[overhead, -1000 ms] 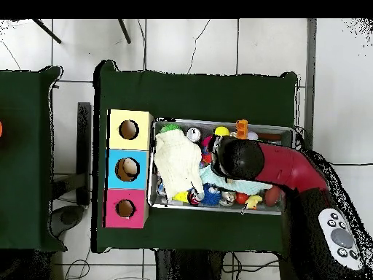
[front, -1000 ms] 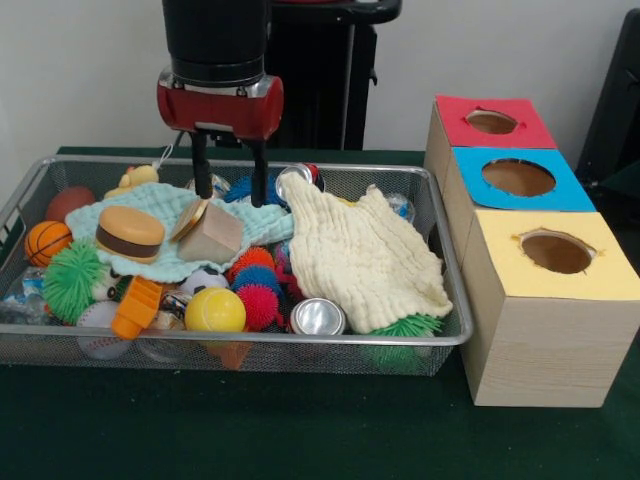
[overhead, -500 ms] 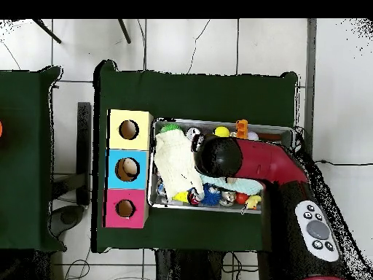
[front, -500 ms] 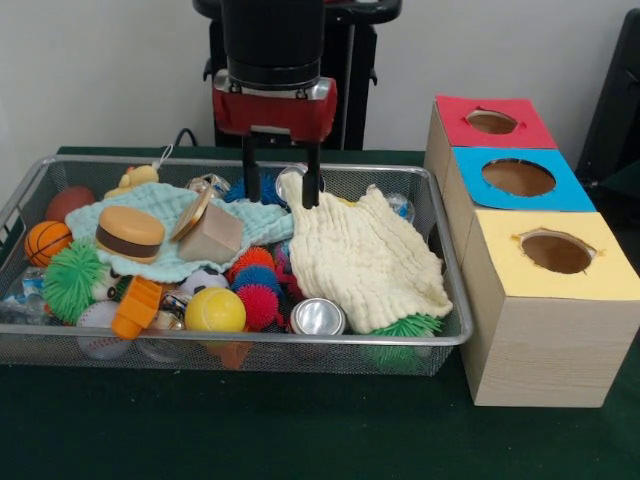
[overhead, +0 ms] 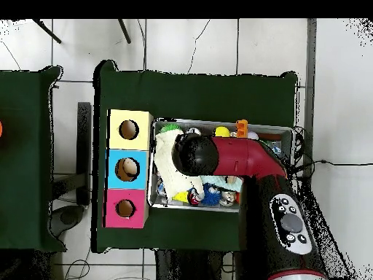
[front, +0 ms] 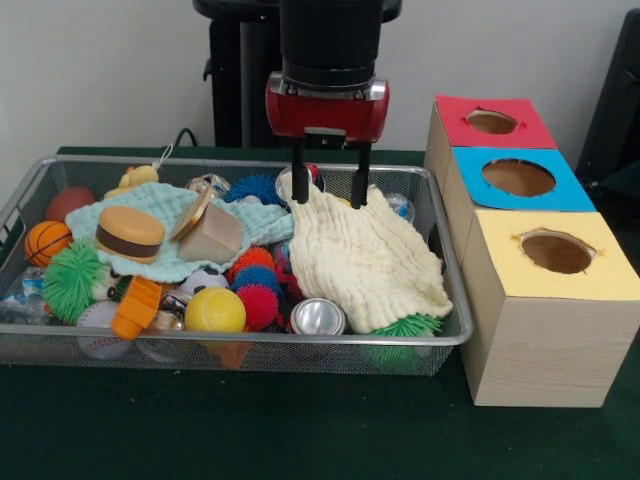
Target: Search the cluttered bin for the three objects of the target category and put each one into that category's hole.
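A wire bin point(front: 30, 190) sits toward the table's left edge, crammed with clutter: an orange basketball point(front: 46, 241), a toy burger point(front: 129, 232) on a pale green cloth point(front: 160, 205), a yellow ball point(front: 214, 310), a silver can point(front: 318, 317). The gripper point(front: 328, 187) hangs with jaws apart and empty above the cream cloth point(front: 365, 262). By the table's right edge stand yellow point(front: 556, 252), blue point(front: 518, 177) and red point(front: 491, 121) holes
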`<state>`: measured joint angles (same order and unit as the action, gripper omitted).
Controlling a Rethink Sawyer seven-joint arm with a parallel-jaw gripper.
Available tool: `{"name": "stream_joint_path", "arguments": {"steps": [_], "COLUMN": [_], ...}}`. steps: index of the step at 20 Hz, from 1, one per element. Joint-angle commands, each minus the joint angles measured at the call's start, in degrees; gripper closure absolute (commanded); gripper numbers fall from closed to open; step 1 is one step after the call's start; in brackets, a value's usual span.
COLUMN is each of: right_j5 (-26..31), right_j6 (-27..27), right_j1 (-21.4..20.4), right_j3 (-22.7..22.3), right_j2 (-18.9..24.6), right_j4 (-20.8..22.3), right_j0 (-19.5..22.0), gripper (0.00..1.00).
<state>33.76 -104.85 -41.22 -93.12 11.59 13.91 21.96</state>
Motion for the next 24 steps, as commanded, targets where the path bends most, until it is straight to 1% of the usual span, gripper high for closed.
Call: {"name": "stream_joint_path", "arguments": {"steps": [1, 8, 12, 14, 16, 19, 24], "right_j5": [-0.3, 2.9, 3.6, 3.2, 2.4, 1.9, -0.3], "right_j6": [-12.8, -14.3, -14.6, -14.6, -13.8, -11.9, -11.3], "right_j1": [3.1, 4.8, 5.7, 6.1, 6.0, 4.6, 4.2], "right_j3": [4.0, 6.4, 7.7, 7.5, 6.6, 4.2, 1.9], "right_j2": [-3.6, -5.8, -7.2, -7.8, -7.7, -7.3, -7.9], "right_j4": [-1.7, -5.0, -6.8, -7.9, -9.0, -10.2, -10.9], "right_j0": [-3.5, -7.8, -10.0, -10.7, -10.5, -9.6, -9.4], "gripper": [0.00, 0.00, 0.00, 0.00, 0.00, 0.00, 0.00]}}
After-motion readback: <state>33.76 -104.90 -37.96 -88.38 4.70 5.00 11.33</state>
